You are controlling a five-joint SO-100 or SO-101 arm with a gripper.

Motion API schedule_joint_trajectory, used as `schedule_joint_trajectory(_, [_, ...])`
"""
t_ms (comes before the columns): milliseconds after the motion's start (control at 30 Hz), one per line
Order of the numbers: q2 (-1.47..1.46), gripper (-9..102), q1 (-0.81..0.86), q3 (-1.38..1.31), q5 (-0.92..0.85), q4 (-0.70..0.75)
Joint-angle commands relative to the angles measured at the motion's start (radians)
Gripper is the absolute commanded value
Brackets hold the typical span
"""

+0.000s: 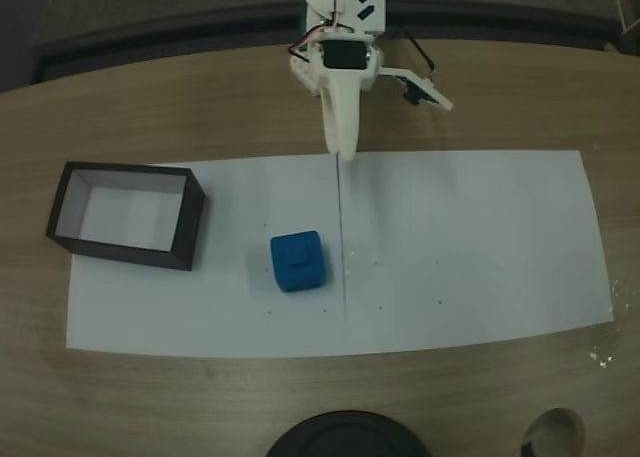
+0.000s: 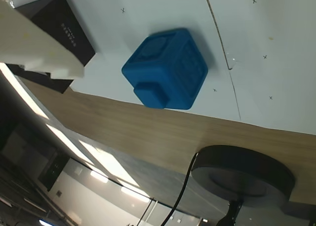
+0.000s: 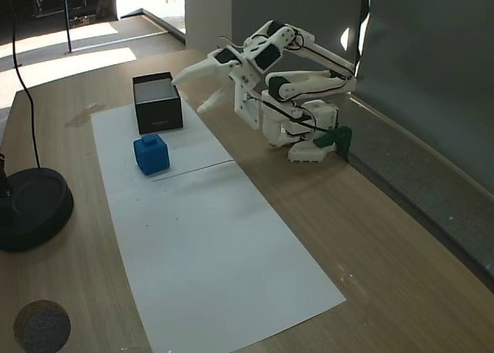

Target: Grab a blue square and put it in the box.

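Gripper (image 3: 202,86): jaws spread wide and empty, raised near the arm's base (likely poised for a reach).
Cube (image 1: 297,261): on the white paper (image 1: 480,247), free to grasp, well apart from the gripper.
Box (image 1: 62,205): open-topped, near the cube on the desk (image 1: 200,107), ready to receive.

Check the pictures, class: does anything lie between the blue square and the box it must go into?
Nothing visible does. In a fixed view the blue square sits on bare white paper, with the box to its left and only paper between them.
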Motion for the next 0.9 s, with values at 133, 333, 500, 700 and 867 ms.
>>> schedule_joint_trajectory(133, [-0.515,36,0.083,-0.364,0.005,0.074])
schedule_joint_trajectory(333, [-0.914,38,0.089,-0.615,0.006,0.225])
schedule_joint_trajectory(500, [-1.089,42,0.081,-0.756,0.044,0.239])
schedule_joint_trajectory(700, [-1.227,42,0.055,-0.824,0.046,0.218])
schedule_joint_trajectory(867, [-1.328,42,0.067,-0.838,0.046,0.173])
